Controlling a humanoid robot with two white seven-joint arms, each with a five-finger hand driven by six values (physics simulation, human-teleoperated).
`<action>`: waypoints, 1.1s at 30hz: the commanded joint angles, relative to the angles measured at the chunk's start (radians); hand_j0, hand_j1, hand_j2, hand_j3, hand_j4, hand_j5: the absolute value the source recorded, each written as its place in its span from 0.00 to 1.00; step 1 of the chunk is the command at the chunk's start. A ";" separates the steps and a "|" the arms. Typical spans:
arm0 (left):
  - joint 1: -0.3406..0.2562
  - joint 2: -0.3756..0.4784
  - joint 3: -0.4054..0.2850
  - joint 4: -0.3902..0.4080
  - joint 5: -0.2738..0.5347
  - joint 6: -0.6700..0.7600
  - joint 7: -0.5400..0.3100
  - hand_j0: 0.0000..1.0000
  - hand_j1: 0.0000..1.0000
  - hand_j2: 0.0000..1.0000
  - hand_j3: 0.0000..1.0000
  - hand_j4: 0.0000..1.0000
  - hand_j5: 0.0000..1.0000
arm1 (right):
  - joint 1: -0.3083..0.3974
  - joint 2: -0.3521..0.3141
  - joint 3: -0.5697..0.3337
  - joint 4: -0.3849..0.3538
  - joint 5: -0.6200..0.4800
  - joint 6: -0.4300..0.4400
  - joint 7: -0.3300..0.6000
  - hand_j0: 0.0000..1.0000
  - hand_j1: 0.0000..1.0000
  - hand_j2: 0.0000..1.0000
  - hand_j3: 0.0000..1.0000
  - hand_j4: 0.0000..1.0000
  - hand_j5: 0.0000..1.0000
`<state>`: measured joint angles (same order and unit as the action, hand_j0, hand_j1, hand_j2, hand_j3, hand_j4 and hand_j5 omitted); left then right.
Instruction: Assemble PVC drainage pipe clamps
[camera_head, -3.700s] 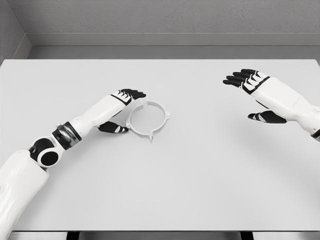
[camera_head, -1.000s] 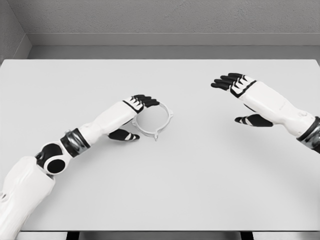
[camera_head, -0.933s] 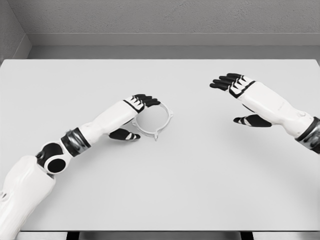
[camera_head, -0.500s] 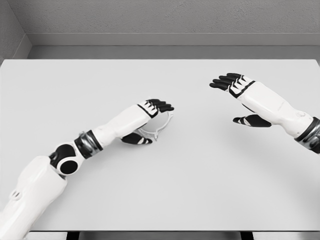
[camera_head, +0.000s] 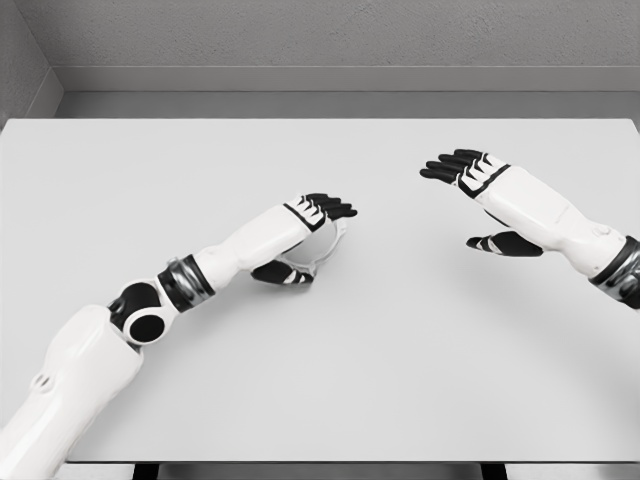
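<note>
A white PVC pipe clamp ring (camera_head: 331, 246) lies flat on the white table (camera_head: 400, 360), left of the middle. My left hand (camera_head: 312, 238) reaches over it from the lower left. Its fingers (camera_head: 328, 208) stretch flat above the ring's far rim, and the thumb sits at the near rim. Most of the ring is hidden under the palm; only its right arc and a small lug show. I see no grasp on it. My right hand (camera_head: 470, 203) hovers open at the right, palm down, well away from the ring.
The table's back edge stands a little away from a grey wall (camera_head: 320, 40). Its front edge runs along the bottom of the picture. No other parts are in sight.
My left arm has slid right and forward, so the hand now covers the ring it was beside before. The ring has shifted slightly right. The right hand has moved a little left, then held still.
</note>
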<state>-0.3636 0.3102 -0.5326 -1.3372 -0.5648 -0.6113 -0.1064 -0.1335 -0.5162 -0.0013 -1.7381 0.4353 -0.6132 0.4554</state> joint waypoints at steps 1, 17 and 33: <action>-0.002 -0.006 -0.003 0.013 0.006 0.000 -0.001 1.00 1.00 1.00 1.00 1.00 1.00 | 0.000 -0.001 0.000 -0.001 -0.007 0.002 -0.001 1.00 1.00 1.00 1.00 1.00 1.00; -0.009 -0.025 -0.017 0.046 0.006 0.000 -0.001 1.00 1.00 1.00 1.00 1.00 1.00 | 0.011 -0.001 -0.002 0.000 -0.009 0.002 -0.001 1.00 1.00 1.00 1.00 1.00 1.00; -0.021 -0.029 -0.020 0.063 0.006 0.000 -0.001 1.00 1.00 1.00 1.00 1.00 1.00 | 0.012 -0.001 -0.002 -0.001 -0.009 0.002 -0.001 1.00 1.00 1.00 1.00 1.00 1.00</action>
<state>-0.3850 0.2803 -0.5528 -1.2750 -0.5653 -0.6113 -0.1080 -0.1212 -0.5163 -0.0023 -1.7391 0.4338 -0.6132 0.4546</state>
